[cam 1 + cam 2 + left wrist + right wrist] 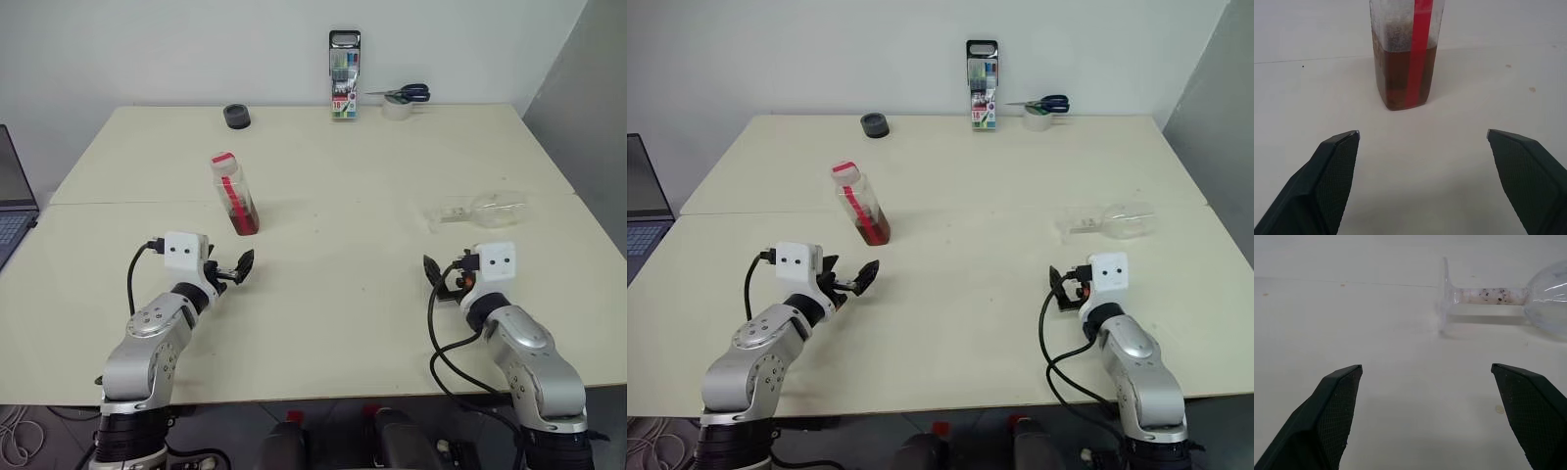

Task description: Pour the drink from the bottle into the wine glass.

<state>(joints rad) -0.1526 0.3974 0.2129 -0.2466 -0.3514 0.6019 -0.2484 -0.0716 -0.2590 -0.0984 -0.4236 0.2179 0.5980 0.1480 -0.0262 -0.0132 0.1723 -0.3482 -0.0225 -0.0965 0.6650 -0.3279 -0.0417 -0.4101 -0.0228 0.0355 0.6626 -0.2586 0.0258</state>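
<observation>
Left wrist view: left tool (pixel 1422 134) spread wide, empty, bottle (pixel 1405 54) straight ahead, apart from the fingers. Bottle upright on the surface (pixel 333 196), leaning slightly, cap up; cap cut off here. Drink (pixel 1393 73) fills its lower part. Right tool (pixel 1425 369) also wide, empty. Wine glass (pixel 485 208) lies on its side beyond it, long axis crosswise, foot toward the bottle, bowl partly out of frame.

I see a cream counter (pixel 323 294) with a seam running across it. At its far edge stands a marker-pen case (pixel 344 75), upright against the wall. Just right of the case lies a tape roll (pixel 396 108) with blue-handled scissors (pixel 407 93) resting on top. Well left of the case sits a dark round ring (pixel 237 117). A laptop (pixel 14 201) shows far left of it, nearer me.
</observation>
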